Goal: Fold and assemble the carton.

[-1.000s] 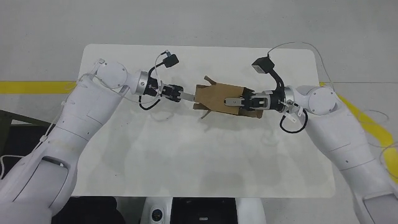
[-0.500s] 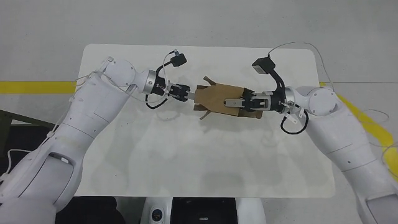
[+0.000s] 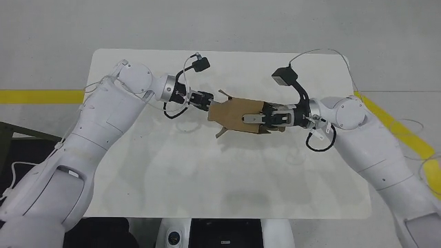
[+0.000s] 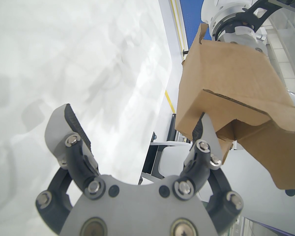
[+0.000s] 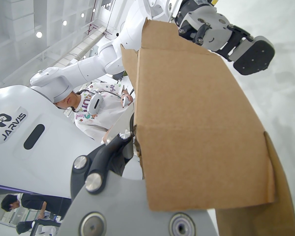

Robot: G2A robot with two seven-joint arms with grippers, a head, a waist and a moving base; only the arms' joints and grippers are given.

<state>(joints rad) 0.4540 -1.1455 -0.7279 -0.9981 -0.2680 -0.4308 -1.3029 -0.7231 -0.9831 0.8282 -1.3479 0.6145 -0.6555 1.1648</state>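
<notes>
The brown carton (image 3: 238,115) hangs partly folded above the middle of the white table (image 3: 138,179). My right gripper (image 3: 256,118) is shut on its right end, with one finger lying along the top panel. In the right wrist view the carton (image 5: 199,124) hides one of my right fingers. My left gripper (image 3: 204,100) is at the carton's left end and stands open (image 4: 135,124). One of its fingertips (image 4: 205,124) touches the folded end flaps of the carton (image 4: 226,84); the other is free over the table. The left gripper (image 5: 236,42) also shows beyond the carton's far end.
Bare tabletop (image 4: 76,50) spreads on all sides of the carton. A yellow floor line (image 3: 34,96) runs past both ends of the table.
My left gripper has moved right until it touches the carton's end. The right arm has shifted the carton a little left and toward the table's front.
</notes>
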